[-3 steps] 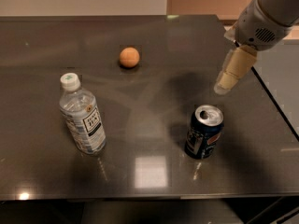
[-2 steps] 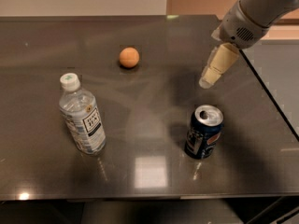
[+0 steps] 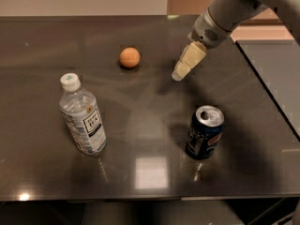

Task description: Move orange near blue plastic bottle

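The orange [image 3: 130, 57] lies on the dark table toward the back, left of centre. The blue plastic bottle [image 3: 83, 118], clear with a white cap and a white-and-blue label, stands upright at the front left, well apart from the orange. My gripper [image 3: 178, 74] hangs from the arm at the upper right and points down and to the left. It is above the table, to the right of the orange, about a can's height away from it. It holds nothing that I can see.
A dark blue soda can [image 3: 204, 132], opened on top, stands upright at the front right, below the gripper. The dark glossy table [image 3: 150, 172] ends at a front edge near the bottom and a right edge beyond the can.
My gripper has moved left and toward the back, from above the can's right side to nearer the orange. The orange, bottle and can have not moved.
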`<control>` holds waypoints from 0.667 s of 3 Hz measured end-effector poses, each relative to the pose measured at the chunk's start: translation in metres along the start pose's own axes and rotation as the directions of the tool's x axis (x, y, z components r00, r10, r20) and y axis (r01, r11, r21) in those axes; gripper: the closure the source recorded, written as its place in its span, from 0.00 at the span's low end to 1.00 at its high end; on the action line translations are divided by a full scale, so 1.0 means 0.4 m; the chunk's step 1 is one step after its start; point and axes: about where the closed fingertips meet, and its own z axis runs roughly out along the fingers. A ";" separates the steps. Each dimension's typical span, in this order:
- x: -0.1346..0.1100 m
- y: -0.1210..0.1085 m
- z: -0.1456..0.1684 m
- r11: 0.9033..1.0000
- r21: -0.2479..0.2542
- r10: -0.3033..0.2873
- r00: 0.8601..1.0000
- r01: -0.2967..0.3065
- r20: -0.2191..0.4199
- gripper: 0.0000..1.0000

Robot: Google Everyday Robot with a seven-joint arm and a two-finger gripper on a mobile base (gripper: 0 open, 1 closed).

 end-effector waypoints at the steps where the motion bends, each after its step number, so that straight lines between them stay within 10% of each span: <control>1: -0.059 -0.017 0.079 0.999 -0.032 -0.001 0.999 0.002 0.033 0.00; 2: -0.113 -0.017 0.146 0.999 -0.048 -0.017 0.998 0.020 0.064 0.00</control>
